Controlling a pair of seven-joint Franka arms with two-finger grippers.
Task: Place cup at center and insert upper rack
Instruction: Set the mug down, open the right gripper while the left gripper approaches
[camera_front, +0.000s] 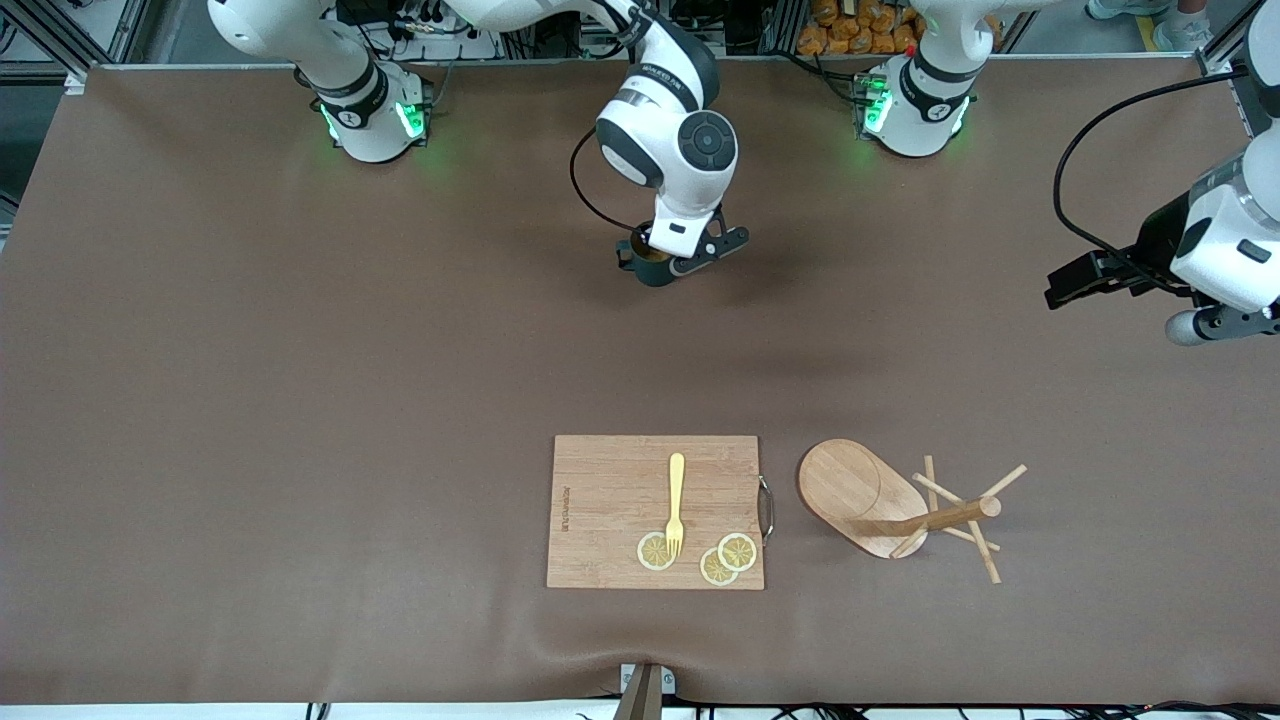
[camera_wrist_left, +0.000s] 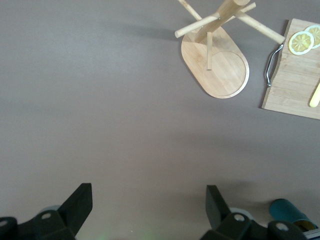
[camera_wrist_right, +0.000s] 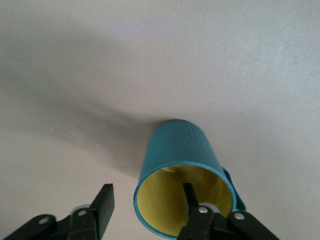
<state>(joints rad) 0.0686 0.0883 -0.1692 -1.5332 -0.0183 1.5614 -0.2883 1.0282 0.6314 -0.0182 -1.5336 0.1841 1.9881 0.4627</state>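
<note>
The dark teal cup (camera_front: 655, 272) with a yellowish inside stands on the brown table near the robots' side, its handle toward the right arm's base. My right gripper (camera_front: 668, 258) is open at its rim. In the right wrist view the right gripper (camera_wrist_right: 146, 197) has one finger inside the cup (camera_wrist_right: 180, 145) and one outside, clear of the wall. The wooden mug tree (camera_front: 860, 495) stands on its oval base nearer the front camera, beside the cutting board. My left gripper (camera_front: 1062, 290) is open and empty, in the air over the left arm's end of the table. The left wrist view shows the left gripper (camera_wrist_left: 148, 200) and the mug tree (camera_wrist_left: 220, 65).
A rectangular wooden cutting board (camera_front: 600, 480) lies near the front edge with a yellow fork (camera_front: 676, 505) and three lemon slices (camera_front: 655, 551) on it. Its metal handle (camera_front: 767, 508) faces the mug tree. The board also shows in the left wrist view (camera_wrist_left: 295, 85).
</note>
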